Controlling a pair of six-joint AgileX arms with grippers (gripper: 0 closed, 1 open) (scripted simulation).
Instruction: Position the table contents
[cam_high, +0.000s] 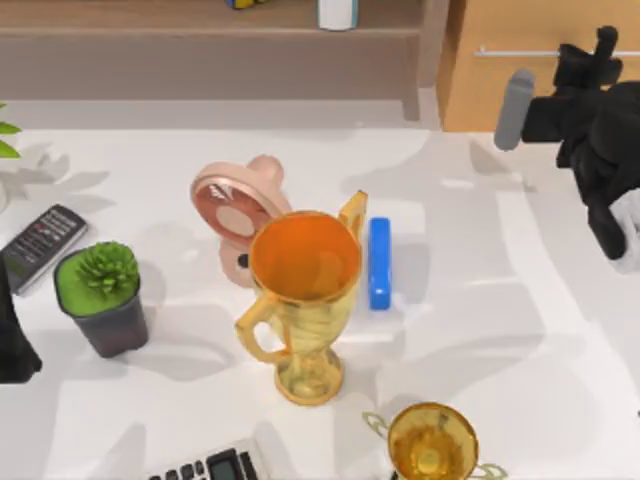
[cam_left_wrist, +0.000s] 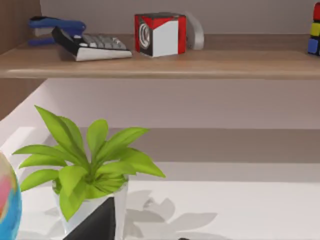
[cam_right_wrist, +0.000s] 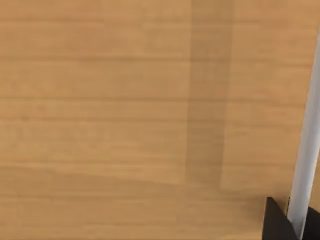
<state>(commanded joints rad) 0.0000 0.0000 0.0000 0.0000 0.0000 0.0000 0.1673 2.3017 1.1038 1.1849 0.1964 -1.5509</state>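
Observation:
On the white table (cam_high: 480, 300), a tall gold trophy (cam_high: 303, 300) stands in the middle. Behind it lies a pink hand fan (cam_high: 235, 210), and a blue bar (cam_high: 379, 262) lies at its right. A smaller gold trophy (cam_high: 432, 443) stands at the front edge. My right arm (cam_high: 600, 130) is raised at the back right, its gripper up against the wooden cabinet (cam_high: 530, 80). In the right wrist view a dark fingertip (cam_right_wrist: 277, 222) sits beside the silver handle (cam_right_wrist: 306, 165). My left arm (cam_high: 15, 340) is parked at the left edge.
A potted succulent (cam_high: 103, 295) and a remote (cam_high: 42, 240) sit at the left; a calculator (cam_high: 210, 465) lies at the front edge. A grey cylinder (cam_high: 514, 110) is part of the right arm. A leafy plant (cam_left_wrist: 87, 165) stands below a shelf (cam_left_wrist: 160, 62) with a red-and-white cube (cam_left_wrist: 160, 34).

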